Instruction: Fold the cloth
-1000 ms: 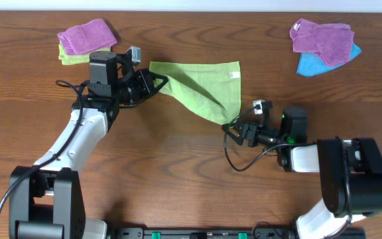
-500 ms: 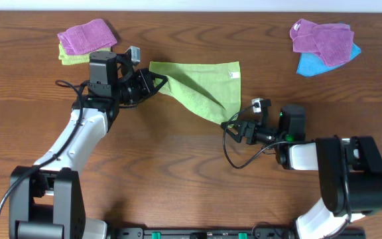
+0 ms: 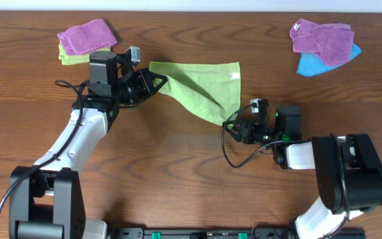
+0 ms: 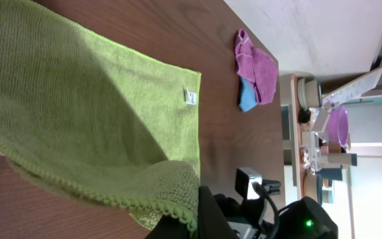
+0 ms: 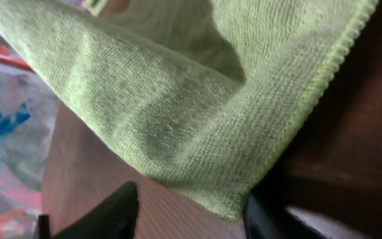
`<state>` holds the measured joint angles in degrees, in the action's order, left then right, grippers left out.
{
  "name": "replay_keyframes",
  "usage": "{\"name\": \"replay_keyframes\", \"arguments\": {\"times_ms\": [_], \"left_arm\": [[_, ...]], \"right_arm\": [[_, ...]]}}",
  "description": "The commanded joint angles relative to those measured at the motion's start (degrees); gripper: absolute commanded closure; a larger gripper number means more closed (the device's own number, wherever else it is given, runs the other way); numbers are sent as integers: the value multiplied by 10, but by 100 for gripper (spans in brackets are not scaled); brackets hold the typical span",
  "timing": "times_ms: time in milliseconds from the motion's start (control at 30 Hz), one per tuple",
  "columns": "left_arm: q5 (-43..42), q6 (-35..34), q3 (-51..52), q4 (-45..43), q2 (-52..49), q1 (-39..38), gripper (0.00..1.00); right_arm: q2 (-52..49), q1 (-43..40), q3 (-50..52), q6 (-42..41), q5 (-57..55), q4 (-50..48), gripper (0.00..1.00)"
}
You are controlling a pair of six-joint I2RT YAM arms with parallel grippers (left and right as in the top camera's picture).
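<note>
Now the right gripper [image 3: 234, 126] has slid in on the cloth [image 3: 201, 83]'s near corner, jaws narrowing either side of it. The wrist view shows the corner between the fingers, but it's unclear whether it's pinched yet. The left gripper [image 3: 152, 83] stays clenched on the opposite corner, raised off the table [image 3: 178, 172]. Both corners look nearly secured for the fold. The cloth lies mid-table as a skewed triangle: lime green, fuzzy microfibre, stitched edge, white tag [image 3: 232, 74] at one back corner.
</note>
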<state>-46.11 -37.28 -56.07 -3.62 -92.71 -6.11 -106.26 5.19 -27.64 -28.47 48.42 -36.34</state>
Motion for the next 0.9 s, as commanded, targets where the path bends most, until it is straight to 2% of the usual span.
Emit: {"name": "replay_keyframes", "arguments": {"times_ms": [0,33,67,167,600,867], "left_arm": [[2,13,-20,-1,-4,1,94],[2,13,-20,-1,-4,1,94],[2,13,-20,-1,-4,1,94],[7,13,-20,-1,-4,1,94],[44,13,-20,-1,-4,1,94],[149,13,-20,-1,-4,2,94]], "right_arm": [[-17,3,-6,-26,14,2,78],[-17,3,-10,-34,19,-1,87],[-16,3,-14,-41,27,-4,91],[-16,3,-30,-45,52,-5,98],[-16,-43,-125,-154,179,-5,99],[-16,-92,-134,-193,174,-6,99]]}}
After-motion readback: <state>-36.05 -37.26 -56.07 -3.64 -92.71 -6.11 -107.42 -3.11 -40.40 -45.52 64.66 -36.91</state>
